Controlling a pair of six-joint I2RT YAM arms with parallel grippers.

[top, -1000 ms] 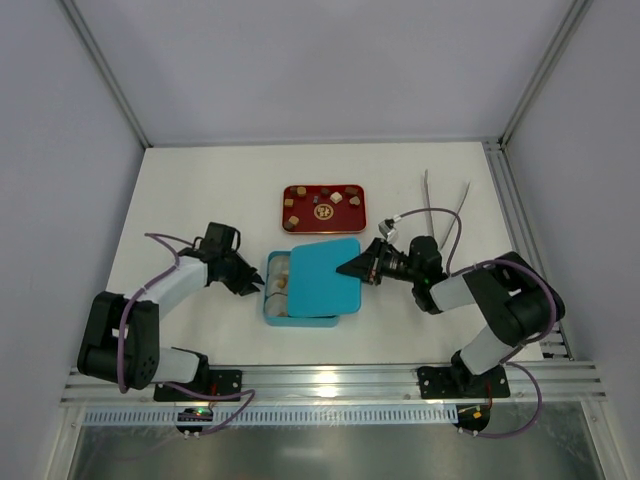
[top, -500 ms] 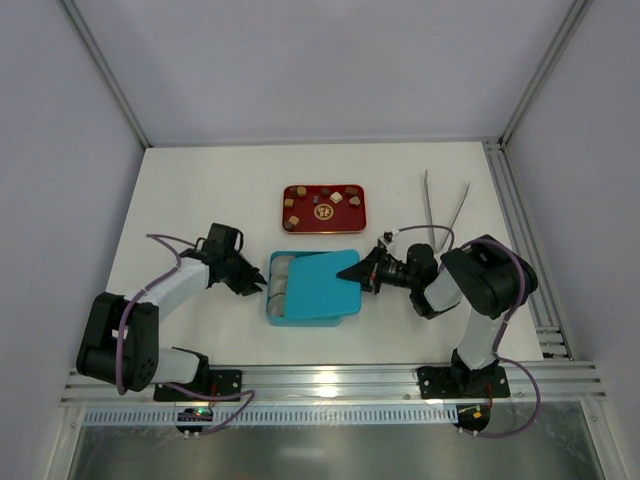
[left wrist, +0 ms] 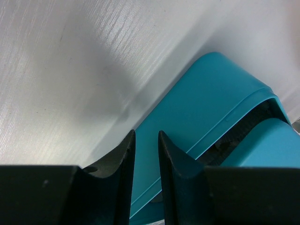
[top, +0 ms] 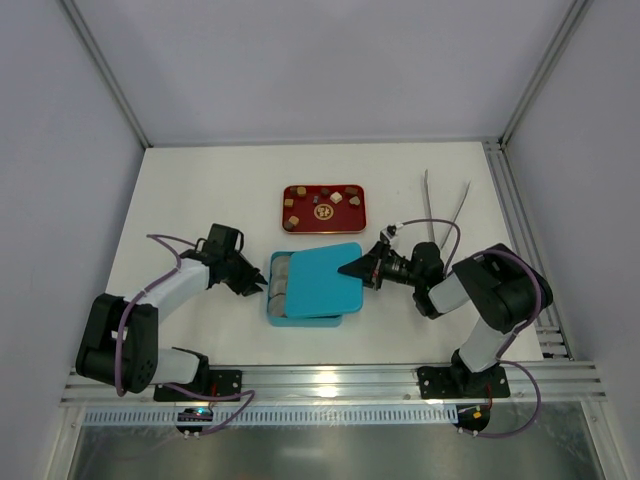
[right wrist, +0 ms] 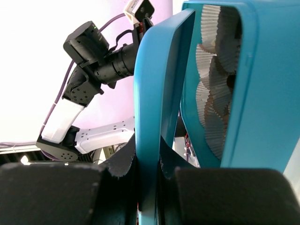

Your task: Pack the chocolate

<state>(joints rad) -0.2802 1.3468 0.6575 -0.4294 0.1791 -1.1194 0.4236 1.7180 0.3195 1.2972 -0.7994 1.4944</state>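
Since half a second ago my right elbow has swung out to the right, and the teal lid (top: 318, 280), clamped by its rim in my right claw (right wrist: 147, 158), has edged slightly toward the far side above the teal box (top: 300, 321), whose crinkled paper cups (right wrist: 213, 70) show along its left side. My left claw (left wrist: 146, 145) sits at the box's left wall, fingers nearly together with a slim gap; I cannot tell whether they pinch it. Farther off, the chocolate (top: 338, 198) lies scattered on the red tray (top: 340, 222), well apart from the box.
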